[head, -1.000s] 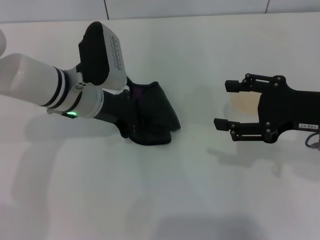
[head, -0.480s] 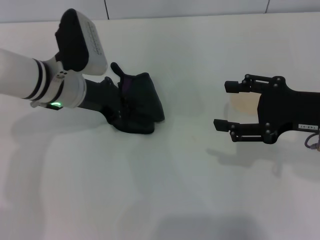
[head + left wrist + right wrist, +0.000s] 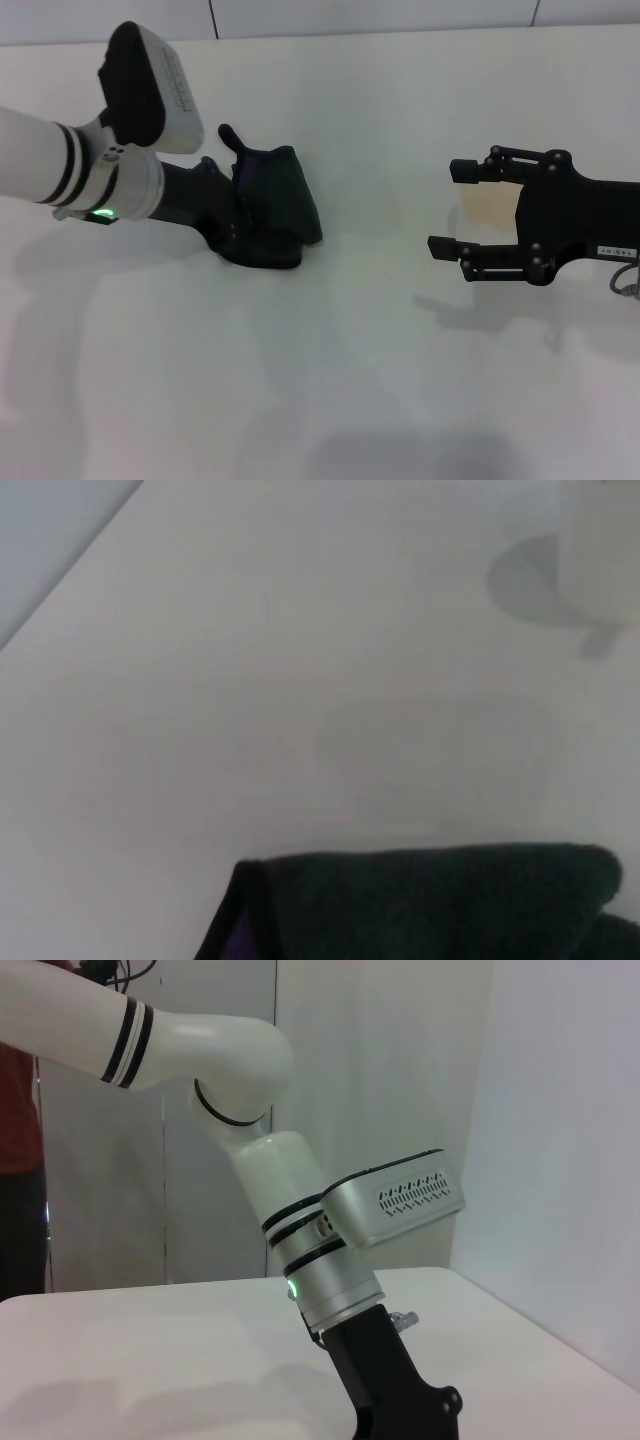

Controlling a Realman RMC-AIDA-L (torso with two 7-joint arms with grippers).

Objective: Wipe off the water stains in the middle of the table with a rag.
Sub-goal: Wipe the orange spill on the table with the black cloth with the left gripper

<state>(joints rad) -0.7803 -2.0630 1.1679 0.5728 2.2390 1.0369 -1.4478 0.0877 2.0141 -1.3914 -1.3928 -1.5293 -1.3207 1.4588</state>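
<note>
Left gripper [image 3: 235, 215] clenches the rag [image 3: 272, 205], pressed on the tabletop [image 3: 330, 380] left of centre, with bare surface all around. Right gripper [image 3: 455, 210] hovers spread apart at the right, well away from the rag.

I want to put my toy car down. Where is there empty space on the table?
The white table is bare along the near side, and between the rag and the right end effector. The arms are in the way where the left end effector presses the rag, and around the right end effector.
</note>
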